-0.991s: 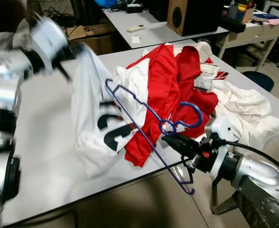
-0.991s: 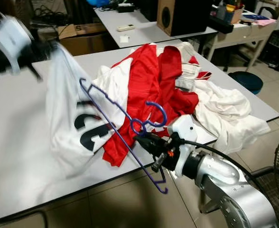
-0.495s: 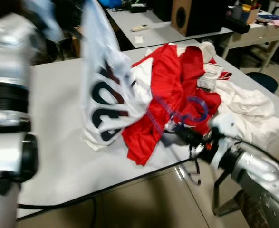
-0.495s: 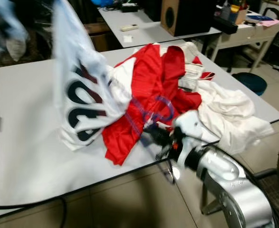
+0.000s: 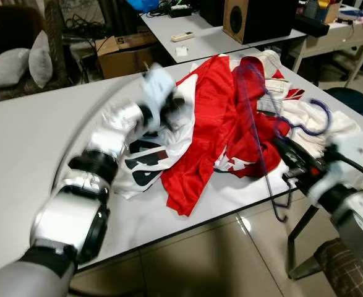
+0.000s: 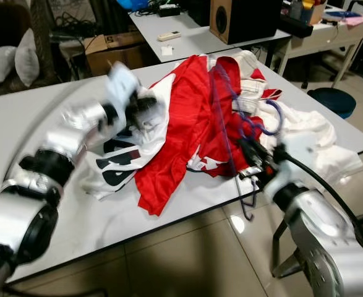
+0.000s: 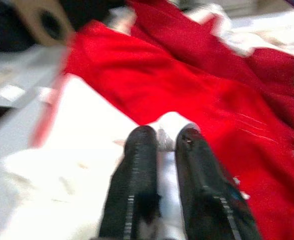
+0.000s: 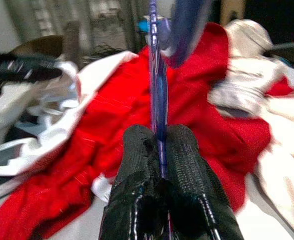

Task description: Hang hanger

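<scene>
A purple wire hanger (image 5: pixel 255 139) stands nearly on end over the clothes heap, its hook near the white cloth at the right. My right gripper (image 5: pixel 287 154) is shut on its wire just below the hook, and the right wrist view shows the wire (image 8: pixel 157 90) pinched between the black fingers (image 8: pixel 141 150). A white jersey with black numbers (image 5: pixel 147 164) lies on the table beside a red garment (image 5: pixel 212 117). My left gripper (image 5: pixel 172 111) reaches across the table and is shut on a fold of the white jersey (image 7: pixel 162 135).
The grey table (image 5: pixel 33 142) has bare room on its left half. More white clothes (image 5: pixel 329 130) hang over its right edge. Behind stand a second table (image 5: pixel 206 40) with a speaker (image 5: pixel 255 18), a cardboard box (image 5: pixel 122 52) and a blue stool (image 5: pixel 348 99).
The left gripper brought the white jersey down from high in the air onto the table. The right gripper swung the hanger from lying slanted to nearly upright, further right.
</scene>
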`<state>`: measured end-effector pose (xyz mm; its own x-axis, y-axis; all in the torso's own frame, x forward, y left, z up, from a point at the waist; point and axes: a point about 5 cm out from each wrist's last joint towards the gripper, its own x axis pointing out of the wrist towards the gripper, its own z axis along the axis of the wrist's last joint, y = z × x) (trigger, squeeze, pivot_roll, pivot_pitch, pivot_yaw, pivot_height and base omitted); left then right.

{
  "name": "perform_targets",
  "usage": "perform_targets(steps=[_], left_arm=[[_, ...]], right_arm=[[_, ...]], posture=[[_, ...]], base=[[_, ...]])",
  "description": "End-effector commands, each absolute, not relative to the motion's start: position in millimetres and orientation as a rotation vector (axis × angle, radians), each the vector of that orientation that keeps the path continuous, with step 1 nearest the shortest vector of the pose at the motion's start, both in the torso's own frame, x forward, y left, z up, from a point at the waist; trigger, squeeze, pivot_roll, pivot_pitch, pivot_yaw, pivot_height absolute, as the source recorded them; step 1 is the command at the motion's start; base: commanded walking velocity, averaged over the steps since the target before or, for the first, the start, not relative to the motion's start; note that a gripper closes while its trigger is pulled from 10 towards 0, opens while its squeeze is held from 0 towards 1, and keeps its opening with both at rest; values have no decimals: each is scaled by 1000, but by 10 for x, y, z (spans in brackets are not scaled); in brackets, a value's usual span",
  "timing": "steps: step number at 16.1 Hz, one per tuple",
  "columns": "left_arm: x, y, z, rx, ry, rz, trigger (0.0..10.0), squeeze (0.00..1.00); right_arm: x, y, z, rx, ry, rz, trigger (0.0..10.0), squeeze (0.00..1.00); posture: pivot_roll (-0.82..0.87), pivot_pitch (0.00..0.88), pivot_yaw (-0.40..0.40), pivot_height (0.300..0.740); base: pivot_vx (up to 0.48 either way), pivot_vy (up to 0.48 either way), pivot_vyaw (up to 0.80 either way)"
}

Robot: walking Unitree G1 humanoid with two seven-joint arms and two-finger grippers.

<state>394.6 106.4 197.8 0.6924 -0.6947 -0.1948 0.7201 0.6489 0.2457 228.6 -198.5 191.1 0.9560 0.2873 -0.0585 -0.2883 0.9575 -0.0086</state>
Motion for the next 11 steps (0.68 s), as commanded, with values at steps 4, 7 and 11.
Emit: perform_targets(steps=[4, 7, 11], left_arm=[[3780, 1285, 2044, 315, 65, -980, 10000, 906], [3661, 1525, 2199, 178, -49, -910, 10000, 0], [3304, 1943, 2124, 107, -38, -768, 10000, 1000]], right_arm=[[2220, -1750, 1930, 20, 57, 395, 10000, 0], [2244, -1614, 1857, -1, 90, 442, 10000, 0], [2229, -1424, 1798, -12, 114, 508, 10000, 0]], posture=[[-71, 0, 136, 740], [-60, 0, 105, 740], [-58, 0, 76, 740]], base=[[0, 0, 0], [0, 0, 0], [0, 0, 0]])
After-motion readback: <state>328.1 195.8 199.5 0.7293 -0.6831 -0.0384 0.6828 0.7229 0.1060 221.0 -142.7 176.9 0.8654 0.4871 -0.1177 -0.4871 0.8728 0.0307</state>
